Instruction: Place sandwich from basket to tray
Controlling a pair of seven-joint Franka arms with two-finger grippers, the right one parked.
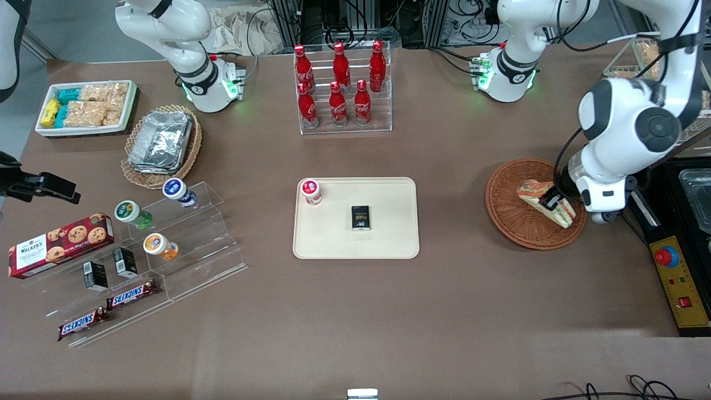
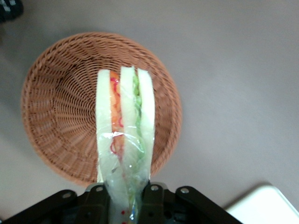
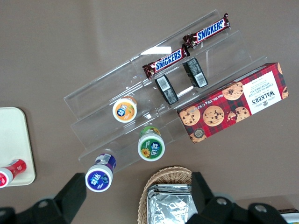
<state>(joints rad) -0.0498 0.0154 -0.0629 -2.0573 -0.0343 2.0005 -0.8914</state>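
The brown table (image 1: pixel 355 311) is being occupied by the basket (image 1: pixel 514 219) directly beneath the gripper (image 1: pixel 551 201) fingers, the tray (image 1: pixel 389 244) well apart from them, and a clear bottle rack (image 1: pixel 344 125).

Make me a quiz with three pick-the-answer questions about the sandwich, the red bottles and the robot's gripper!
1. Where is the sandwich?
A. On the tray
B. Over the basket
C. On the cookie box

2. How many red bottles stand in the clear rack?
A. Four
B. Six
C. Eight

3. What is the gripper doing?
A. Holding the sandwich
B. Open and empty
C. Holding a bottle

Answers:
1. B: the wrist view shows the sandwich above the basket, and the tray holds only a small bottle and a black box.
2. B: two rows of three.
3. A: its fingers are shut on the sandwich's wrapped end.
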